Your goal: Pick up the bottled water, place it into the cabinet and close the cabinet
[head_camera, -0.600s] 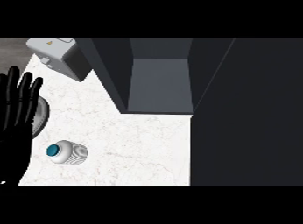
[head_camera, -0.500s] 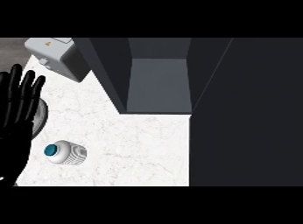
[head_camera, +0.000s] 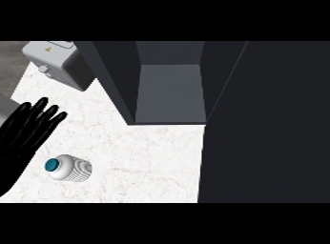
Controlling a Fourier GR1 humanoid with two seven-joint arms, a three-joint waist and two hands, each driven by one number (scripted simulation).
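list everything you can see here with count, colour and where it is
bottled water: one, white ribbed body with a teal cap, on the counter at lower left, beside the left hand
cabinet: one, dark grey, open, at upper centre; its inside shows nothing stored
cabinet door: one, dark, filling the right side of the view
toaster-like appliance: one, light grey, at upper left on the counter
counter: one, white marbled, across the left and centre
left hand: one, black, fingers straight, at the left edge
right hand: not in view
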